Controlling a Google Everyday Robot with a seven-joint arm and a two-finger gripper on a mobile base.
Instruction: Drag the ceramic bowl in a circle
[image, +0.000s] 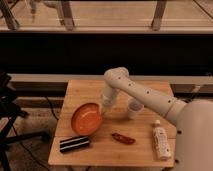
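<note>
The ceramic bowl (86, 118) is shallow, round, orange and glossy, and is held tilted left of centre above the wooden table (85, 90). My gripper (105, 111) hangs from the white arm (145, 95) that reaches in from the right. It points down at the bowl's right rim and holds it. The small white cup (134, 108) stands to the right of the gripper.
A black striped packet (74, 144) lies near the table's front left edge. A red chilli-like item (123, 138) lies at front centre. A white bottle (160, 140) lies on its side at front right. A dark wall and railing run behind the table.
</note>
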